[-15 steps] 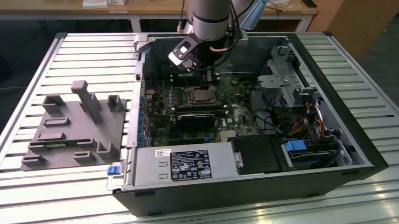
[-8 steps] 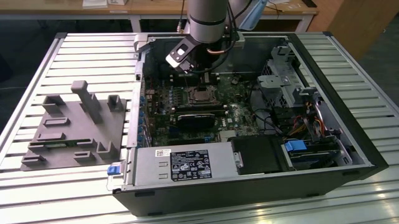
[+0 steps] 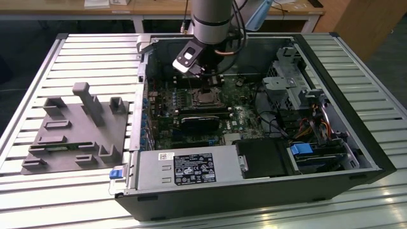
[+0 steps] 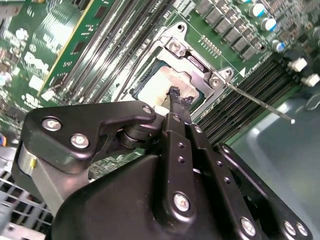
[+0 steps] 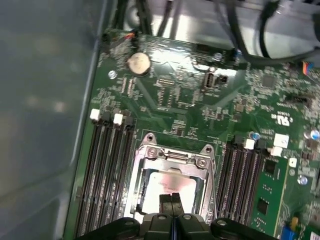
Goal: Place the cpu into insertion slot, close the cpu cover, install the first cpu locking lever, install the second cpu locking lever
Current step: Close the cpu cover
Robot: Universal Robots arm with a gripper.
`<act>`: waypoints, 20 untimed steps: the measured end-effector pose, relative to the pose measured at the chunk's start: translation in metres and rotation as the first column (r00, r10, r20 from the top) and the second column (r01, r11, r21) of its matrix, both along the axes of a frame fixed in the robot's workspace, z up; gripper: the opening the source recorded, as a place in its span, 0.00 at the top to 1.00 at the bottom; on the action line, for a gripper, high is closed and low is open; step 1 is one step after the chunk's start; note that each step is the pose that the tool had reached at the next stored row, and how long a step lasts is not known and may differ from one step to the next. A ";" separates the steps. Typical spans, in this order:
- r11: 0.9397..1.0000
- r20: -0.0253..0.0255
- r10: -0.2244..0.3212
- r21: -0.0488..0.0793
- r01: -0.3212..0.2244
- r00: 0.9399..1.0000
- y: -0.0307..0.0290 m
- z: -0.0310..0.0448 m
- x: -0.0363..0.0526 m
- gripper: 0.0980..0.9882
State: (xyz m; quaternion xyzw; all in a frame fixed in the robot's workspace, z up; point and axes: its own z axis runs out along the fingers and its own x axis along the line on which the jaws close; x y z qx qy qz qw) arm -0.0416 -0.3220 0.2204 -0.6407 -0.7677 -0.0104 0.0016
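Observation:
In the open computer case, the insertion slot [image 3: 205, 98] sits on the green motherboard. The cpu [image 5: 165, 182] lies in it with its dull silver top showing, also seen in the second wrist view [image 4: 160, 82]. The cpu cover [image 5: 172, 155], a silvery frame with a square window, lies flat around the chip. My gripper [image 5: 171, 199] hangs just above the chip's middle, shut with nothing between its black fingers [image 4: 176, 95]. A thin metal locking lever [image 4: 257, 104] sticks out from a corner of the socket over the memory slots.
Long black memory slots [image 5: 107, 165] flank the socket on both sides. A power supply [image 3: 184, 167] fills the case's near side, and a drive cage [image 3: 289, 78] with cables stands at the exterior view's right. A grey fixture [image 3: 76, 129] rests on the table at the left.

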 end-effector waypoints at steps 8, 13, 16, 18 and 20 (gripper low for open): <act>0.990 0.000 0.144 0.000 -0.144 0.990 0.0000 -0.0001 0.0000 1.00; 0.972 0.000 0.234 0.000 -0.234 0.972 0.0000 -0.0001 0.0000 1.00; 0.958 0.000 0.287 0.000 -0.287 0.958 0.0000 -0.0001 0.0000 1.00; 0.947 0.000 0.321 0.000 -0.321 0.947 0.0000 -0.0001 0.0000 1.00; 0.935 0.000 0.355 0.000 -0.355 0.935 0.0000 -0.0001 0.0000 1.00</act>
